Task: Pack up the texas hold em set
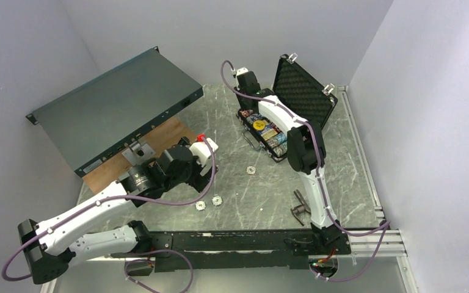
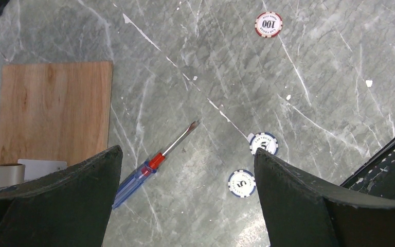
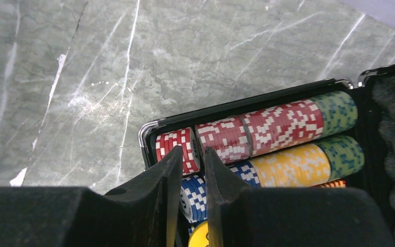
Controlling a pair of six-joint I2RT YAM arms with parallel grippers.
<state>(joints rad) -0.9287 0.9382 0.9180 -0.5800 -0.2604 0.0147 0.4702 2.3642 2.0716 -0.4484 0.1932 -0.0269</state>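
The black briefcase (image 1: 254, 141) lies open at the back right, its foam-lined lid (image 1: 302, 91) standing up. Rows of red (image 3: 267, 128), blue (image 3: 193, 198), yellow (image 3: 293, 164) and green (image 3: 339, 110) poker chips fill it, with a yellow disc (image 3: 199, 236) at the near end. My right gripper (image 3: 193, 152) hangs over the case's left end, its jaws a narrow slit apart with nothing between them. Three loose chips lie on the table: two marked 5 (image 2: 264, 144) (image 2: 241, 183) and one marked 100 (image 2: 268, 24). Above them my left gripper (image 2: 187, 154) stands wide open and empty.
A red-blue screwdriver (image 2: 144, 175) lies beside the left fingertip. A wooden board (image 2: 54, 110) and a large dark metal panel (image 1: 116, 110) fill the left side. A small wrench (image 1: 299, 207) rests near the right arm's base. Walls close in on three sides.
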